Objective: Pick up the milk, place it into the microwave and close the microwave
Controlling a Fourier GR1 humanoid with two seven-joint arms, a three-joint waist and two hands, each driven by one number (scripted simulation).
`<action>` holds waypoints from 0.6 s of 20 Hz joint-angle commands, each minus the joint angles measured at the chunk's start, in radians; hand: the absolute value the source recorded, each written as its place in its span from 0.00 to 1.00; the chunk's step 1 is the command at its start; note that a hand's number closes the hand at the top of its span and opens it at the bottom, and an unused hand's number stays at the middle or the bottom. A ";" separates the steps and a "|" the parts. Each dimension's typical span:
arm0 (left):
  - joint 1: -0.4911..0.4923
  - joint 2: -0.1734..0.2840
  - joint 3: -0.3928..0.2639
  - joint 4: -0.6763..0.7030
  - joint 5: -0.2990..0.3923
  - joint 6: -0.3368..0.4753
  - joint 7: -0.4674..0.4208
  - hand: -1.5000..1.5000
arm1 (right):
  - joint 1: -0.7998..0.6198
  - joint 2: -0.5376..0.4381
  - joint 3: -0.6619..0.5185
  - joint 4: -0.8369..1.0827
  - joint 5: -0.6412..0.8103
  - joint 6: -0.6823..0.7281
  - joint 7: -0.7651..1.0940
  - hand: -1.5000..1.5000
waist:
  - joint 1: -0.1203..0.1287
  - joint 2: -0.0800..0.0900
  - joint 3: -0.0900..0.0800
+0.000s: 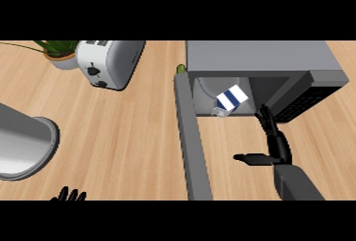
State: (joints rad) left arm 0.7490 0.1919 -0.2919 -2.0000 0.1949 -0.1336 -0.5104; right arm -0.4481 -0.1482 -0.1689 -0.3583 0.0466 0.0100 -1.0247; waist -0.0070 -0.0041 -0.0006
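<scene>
The milk carton (230, 100), white with blue stripes, lies tilted inside the open microwave (264, 56), near the front of its cavity. The microwave's door (191, 141) is swung wide open and runs down the counter toward me. My right hand (273, 141) is open just in front of the cavity, fingers straight and pointing at the opening, thumb stuck out to the left; it is a little to the right of the carton and not touching it. My left hand (68, 195) shows only as fingertips at the lower left edge, resting open.
A white toaster (110, 61) stands at the back left with a potted plant (59, 52) beside it. A grey round pot (21, 148) sits at the left edge. A small green object (182, 68) peeks out behind the door's hinge. Wooden counter lies between pot and door.
</scene>
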 commanded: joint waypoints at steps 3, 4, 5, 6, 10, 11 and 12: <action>-0.122 0.041 -0.022 0.074 -0.057 -0.042 0.050 0.00 | 0.121 -0.073 0.002 -0.136 -0.028 0.083 -0.025 1.00 | -0.007 0.000 -0.001; -0.095 0.012 -0.116 0.098 -0.145 -0.023 0.024 0.00 | 0.141 -0.081 -0.010 -0.139 -0.038 0.085 -0.050 1.00 | -0.005 0.000 0.000; -0.180 0.020 -0.075 0.181 -0.105 -0.057 0.040 0.00 | 0.163 -0.084 -0.015 -0.152 -0.052 0.106 -0.042 1.00 | -0.013 0.001 -0.001; -0.191 0.022 -0.077 0.172 -0.119 -0.046 0.065 0.00 | 0.192 -0.117 0.002 -0.210 -0.045 0.116 0.018 1.00 | -0.018 -0.002 -0.002; -0.282 -0.020 -0.130 0.196 -0.233 0.007 0.085 1.00 | 0.269 -0.135 -0.024 -0.307 -0.108 0.167 0.066 0.00 | -0.010 0.000 -0.001; -0.304 -0.020 -0.143 0.152 -0.244 0.014 0.146 1.00 | 0.260 -0.196 -0.056 -0.255 -0.128 0.226 0.032 0.00 | -0.005 0.003 0.000; -0.293 -0.035 -0.185 0.202 -0.283 0.020 0.113 1.00 | 0.287 -0.172 -0.062 -0.257 -0.138 0.213 0.013 0.00 | -0.001 0.003 0.000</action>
State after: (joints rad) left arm 0.5133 0.1832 -0.4181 -1.8427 -0.0053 -0.1375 -0.4167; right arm -0.2191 -0.2840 -0.1998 -0.5871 -0.0459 0.1434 -0.9863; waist -0.0135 -0.0030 -0.0008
